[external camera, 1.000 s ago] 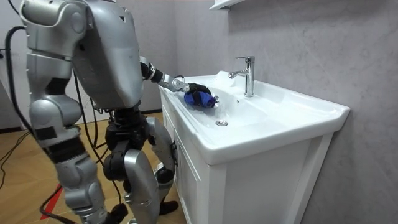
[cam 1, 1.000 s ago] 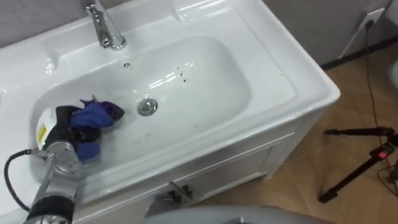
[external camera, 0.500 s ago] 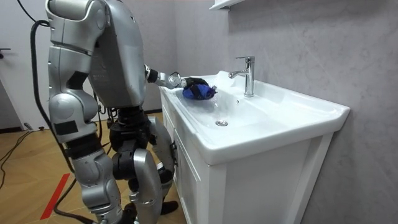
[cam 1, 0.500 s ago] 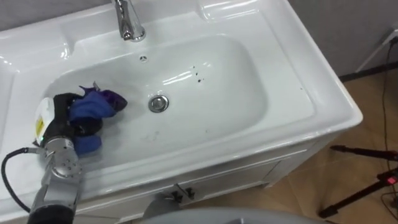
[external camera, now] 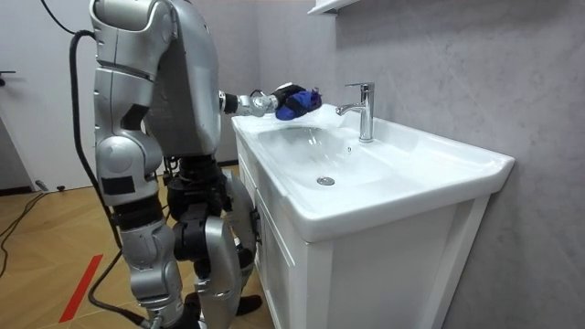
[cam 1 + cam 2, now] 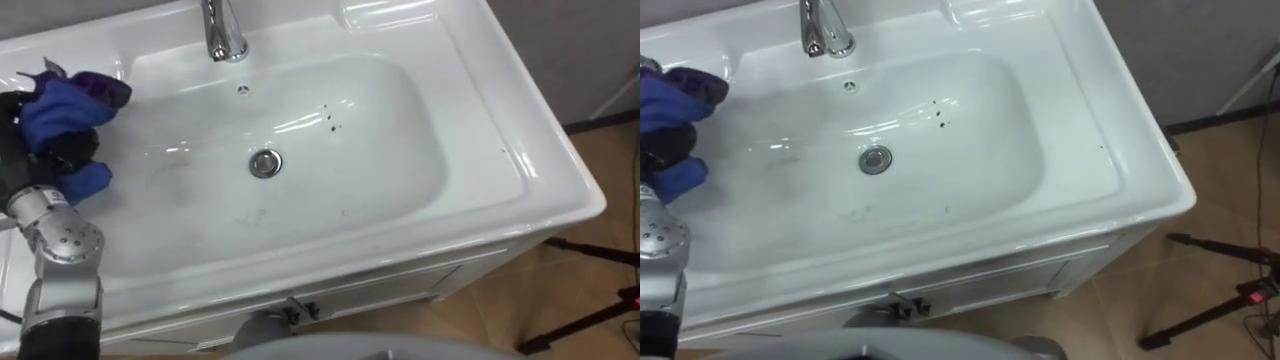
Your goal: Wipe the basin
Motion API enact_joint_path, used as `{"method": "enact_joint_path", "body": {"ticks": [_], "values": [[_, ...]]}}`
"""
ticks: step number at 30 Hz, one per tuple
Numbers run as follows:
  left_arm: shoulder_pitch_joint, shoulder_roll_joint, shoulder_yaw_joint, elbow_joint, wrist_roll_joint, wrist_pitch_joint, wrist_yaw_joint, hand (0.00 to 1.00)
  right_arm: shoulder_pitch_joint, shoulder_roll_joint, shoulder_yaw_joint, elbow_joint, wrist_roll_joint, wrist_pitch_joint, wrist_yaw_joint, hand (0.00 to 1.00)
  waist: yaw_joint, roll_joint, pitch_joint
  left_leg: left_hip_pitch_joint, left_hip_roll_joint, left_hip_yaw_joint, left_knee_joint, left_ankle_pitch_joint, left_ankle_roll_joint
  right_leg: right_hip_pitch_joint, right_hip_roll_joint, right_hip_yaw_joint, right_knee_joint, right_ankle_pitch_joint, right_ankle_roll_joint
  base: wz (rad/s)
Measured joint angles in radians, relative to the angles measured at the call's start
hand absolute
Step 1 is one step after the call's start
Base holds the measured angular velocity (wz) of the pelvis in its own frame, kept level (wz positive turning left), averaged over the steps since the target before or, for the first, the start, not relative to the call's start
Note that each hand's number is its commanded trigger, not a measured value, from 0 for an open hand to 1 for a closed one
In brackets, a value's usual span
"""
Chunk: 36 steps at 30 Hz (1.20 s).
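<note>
While I stand at the white vanity counter, its basin lies under the chrome faucet. Over the basin's left rim, my left robot hand is clenched round the crumpled blue cloth; the drain sits mid-basin.
</note>
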Motion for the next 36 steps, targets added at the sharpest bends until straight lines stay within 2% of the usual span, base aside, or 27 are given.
{"method": "enact_joint_path", "body": {"ticks": [9, 15, 20, 23, 27, 31, 36], "values": [[0.000, 0.000, 0.003, -0.104, 0.003, 0.002, 0.035, 1.00, 0.004, 0.000, -0.001, -0.001, -0.015, 0.012, 0.022, 0.00, 0.001, 0.010, 0.0005, 0.018, -0.011, 0.000, -0.027, 0.007, 0.003, 0.017, 0.000, 0.004, -0.033, 0.014, 0.006, 0.00], [0.001, 0.000, 0.003, -0.104, 0.010, 0.034, 0.045, 1.00, 0.004, 0.000, 0.000, -0.004, -0.015, 0.030, 0.021, 0.00, 0.002, 0.014, 0.0003, 0.018, -0.011, -0.001, -0.028, 0.007, 0.004, 0.018, 0.000, 0.003, -0.033, 0.015, 0.006, 0.00], [0.006, 0.000, 0.003, -0.098, 0.013, 0.043, 0.046, 1.00, 0.005, 0.000, 0.001, -0.005, -0.011, 0.035, 0.020, 0.00, 0.014, 0.016, 0.0010, 0.024, -0.012, -0.001, -0.030, 0.007, 0.004, 0.024, 0.000, -0.001, -0.029, 0.015, 0.006, 0.00], [0.021, 0.000, 0.003, -0.098, 0.012, 0.044, 0.048, 1.00, 0.007, 0.000, 0.000, 0.001, -0.004, 0.034, 0.016, 0.00, 0.029, 0.018, 0.0018, 0.033, -0.014, -0.004, -0.032, 0.007, 0.004, 0.035, 0.001, -0.006, -0.032, 0.016, 0.006, 0.04], [0.074, 0.000, 0.015, -0.090, 0.016, 0.044, 0.056, 1.00, 0.007, 0.000, -0.001, 0.002, 0.021, 0.033, 0.006, 0.00, 0.031, 0.025, -0.0001, 0.035, -0.015, -0.008, -0.031, 0.008, 0.004, 0.038, 0.000, -0.008, -0.032, 0.016, 0.006, 0.01], [0.080, 0.000, 0.039, -0.029, 0.041, 0.048, 0.068, 1.00, 0.010, -0.002, -0.001, 0.002, 0.024, 0.034, 0.013, 0.00, 0.030, 0.024, -0.0002, 0.035, -0.018, -0.017, -0.031, 0.011, 0.005, 0.041, -0.002, -0.014, -0.035, 0.015, 0.006, 0.04], [0.094, 0.000, 0.039, -0.024, 0.041, 0.062, 0.068, 1.00, 0.013, -0.002, 0.000, 0.001, 0.030, 0.035, 0.024, 0.00, 0.035, 0.021, -0.0021, 0.042, -0.027, -0.034, -0.032, 0.011, 0.006, 0.060, -0.001, -0.022, -0.052, 0.018, 0.010, 0.07]]}}
